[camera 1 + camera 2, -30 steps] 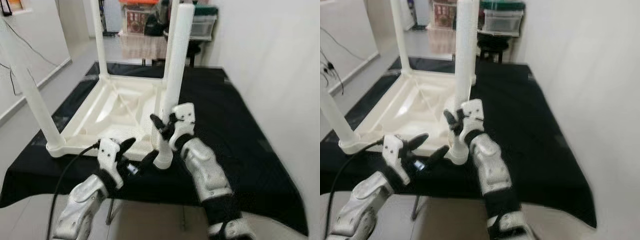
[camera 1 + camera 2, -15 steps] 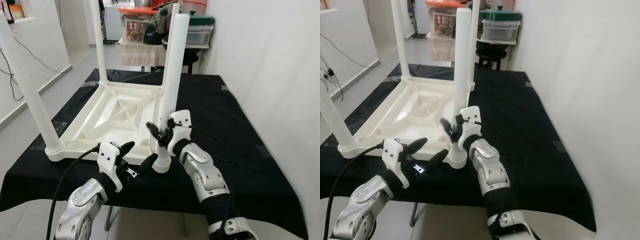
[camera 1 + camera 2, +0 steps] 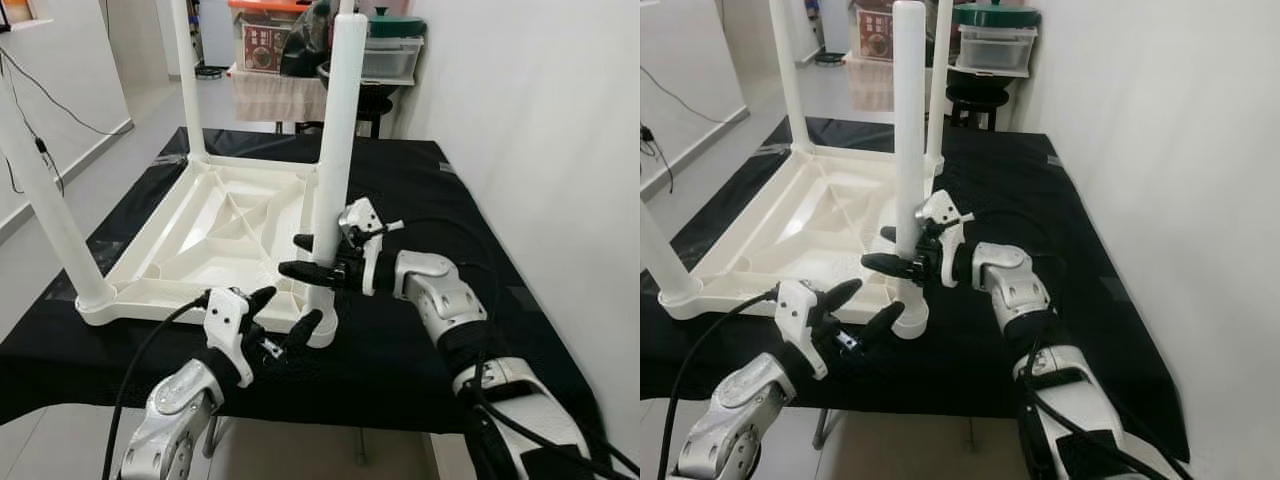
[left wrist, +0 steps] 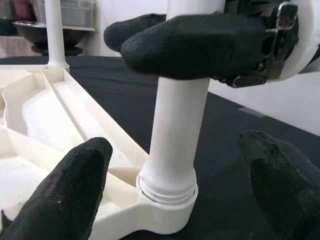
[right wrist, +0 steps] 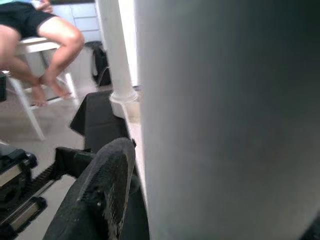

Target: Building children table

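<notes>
White table leg [image 3: 334, 150] between right gripper [image 3: 302, 256] fingers [image 3: 306, 270].

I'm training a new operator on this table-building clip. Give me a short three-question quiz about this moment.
1. True or false: the white table lies upside down on the black cloth.
2. Which gripper has its fingers around the near leg? A) left B) right
3. Fill in: the left gripper sits open beside the leg's ____.

Key: 1 true. 2 B, the right gripper reaches in from the side, partway up the leg. 3 base, by the corner socket.
</notes>
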`<state>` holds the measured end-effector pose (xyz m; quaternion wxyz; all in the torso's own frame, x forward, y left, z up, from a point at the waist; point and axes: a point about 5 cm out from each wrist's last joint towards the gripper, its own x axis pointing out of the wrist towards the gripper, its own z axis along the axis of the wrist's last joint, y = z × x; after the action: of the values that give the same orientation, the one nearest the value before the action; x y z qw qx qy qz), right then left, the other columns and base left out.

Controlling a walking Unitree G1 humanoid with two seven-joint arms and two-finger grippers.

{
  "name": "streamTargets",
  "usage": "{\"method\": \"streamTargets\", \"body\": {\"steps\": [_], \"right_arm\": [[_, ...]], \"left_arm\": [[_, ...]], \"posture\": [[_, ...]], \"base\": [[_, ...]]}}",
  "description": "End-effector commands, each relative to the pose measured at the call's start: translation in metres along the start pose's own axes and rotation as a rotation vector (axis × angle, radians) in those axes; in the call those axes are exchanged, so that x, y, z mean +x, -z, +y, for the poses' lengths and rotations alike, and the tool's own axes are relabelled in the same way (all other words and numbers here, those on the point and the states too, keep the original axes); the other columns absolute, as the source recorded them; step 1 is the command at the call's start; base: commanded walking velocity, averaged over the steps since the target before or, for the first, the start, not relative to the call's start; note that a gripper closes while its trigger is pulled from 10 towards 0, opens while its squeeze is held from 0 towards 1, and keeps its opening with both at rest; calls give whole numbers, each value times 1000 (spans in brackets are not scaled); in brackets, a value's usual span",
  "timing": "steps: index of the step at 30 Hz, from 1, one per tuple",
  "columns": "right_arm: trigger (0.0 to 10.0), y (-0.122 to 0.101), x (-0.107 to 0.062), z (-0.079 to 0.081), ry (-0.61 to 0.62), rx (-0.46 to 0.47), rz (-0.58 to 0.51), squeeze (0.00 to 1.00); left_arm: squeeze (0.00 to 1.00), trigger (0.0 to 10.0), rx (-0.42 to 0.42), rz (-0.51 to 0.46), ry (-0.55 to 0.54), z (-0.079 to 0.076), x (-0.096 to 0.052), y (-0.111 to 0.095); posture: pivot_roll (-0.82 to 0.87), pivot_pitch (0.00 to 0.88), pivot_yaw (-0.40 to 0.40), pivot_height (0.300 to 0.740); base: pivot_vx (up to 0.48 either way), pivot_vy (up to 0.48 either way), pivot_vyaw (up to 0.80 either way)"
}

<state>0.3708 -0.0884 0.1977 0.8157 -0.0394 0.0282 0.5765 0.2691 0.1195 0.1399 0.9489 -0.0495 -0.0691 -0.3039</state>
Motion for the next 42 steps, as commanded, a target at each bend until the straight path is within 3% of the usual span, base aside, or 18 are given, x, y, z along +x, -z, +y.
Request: {"method": "streamTargets", "body": {"steps": [1, 12, 16, 17, 18, 19, 20, 21, 22, 23, 24, 26, 30, 31, 32, 33, 40, 42], "right_arm": [[0, 5, 3, 2, -90, 36, 47, 0], [0, 6, -11, -12, -19, 41, 48, 0], [0, 16, -19, -16, 120, 1, 81, 0], [0, 22, -20, -18, 226, 10, 84, 0], [0, 42, -12, -9, 547, 135, 28, 0], [0, 42, -12, -9, 547, 135, 28, 0], [0, 57, -16, -1, 800, 246, 16, 0], [0, 57, -16, -1, 800, 246, 16, 0], [0, 67, -22, 6, 963, 324, 20, 0], [0, 80, -15, 21, 942, 293, 78, 0], [0, 80, -15, 21, 942, 293, 78, 0], [0, 68, -10, 14, 834, 182, 20, 0], [0, 66, 0, 14, 795, 145, 31, 0], [6235, 64, 2, 11, 828, 139, 38, 0], [10000, 62, 4, 11, 840, 138, 41, 0], [10000, 59, 8, 13, 802, 137, 29, 1000], [10000, 49, 18, 21, 693, 130, 3, 1000], [10000, 41, 20, 18, 608, 111, -18, 969]], "left_arm": [[0, 10000, -9, 16, 1, -3, -1, 7], [0, 10000, -12, 16, -6, -3, -1, 11], [0, 10000, -17, 11, -13, -4, -2, 12], [0, 10000, -18, 10, -16, -4, -2, 12], [0, 10000, -23, 4, -22, -3, -2, 10], [0, 10000, -23, 4, -22, -3, -2, 10], [0, 10000, -27, -1, -27, -2, -2, 8], [0, 10000, -27, -1, -27, -2, -2, 8], [0, 10000, -29, -5, -30, -1, -2, 7], [0, 10000, -30, -6, -31, -1, -2, 7], [0, 10000, -30, -6, -31, -1, -2, 7], [0, 10000, -27, 2, -29, -1, -2, 7], [0, 10000, -33, -7, -51, 2, -2, 5], [0, 10000, -36, -12, -62, 3, -3, 4], [0, 10000, -38, -15, -69, 4, -4, 4], [0, 10000, -40, -13, -66, 4, -4, 4], [0, 10000, -37, -8, -55, 3, -1, 4], [0, 10000, -36, -10, -57, 3, -1, 4]], "posture": [[-25, 0, -95, 740], [-47, 0, -96, 740], [-53, 0, -103, 740], [-53, 0, -106, 740], [-64, 0, -97, 740], [-64, 0, -97, 740], [-65, 0, -92, 740], [-65, 0, -92, 740], [-65, 0, -92, 740], [-67, 0, -72, 740], [-67, 0, -72, 740], [-72, 0, -77, 740], [-64, 0, -84, 740], [-62, 0, -74, 740], [-63, 0, -72, 740], [-68, 0, -64, 740], [-73, 0, -63, 740], [-66, 0, -69, 740]], "base": [[0, 0, 0], [0, 0, 0], [0, 0, 0], [0, 0, 0], [0, 0, 0], [0, 0, 0], [0, 0, 0], [0, 0, 0], [0, 0, 0], [0, 0, 0], [0, 0, 0], [0, 0, 0], [0, 0, 0], [0, 0, 0], [0, 0, 0], [0, 0, 0], [0, 0, 0], [0, 0, 0]]}}
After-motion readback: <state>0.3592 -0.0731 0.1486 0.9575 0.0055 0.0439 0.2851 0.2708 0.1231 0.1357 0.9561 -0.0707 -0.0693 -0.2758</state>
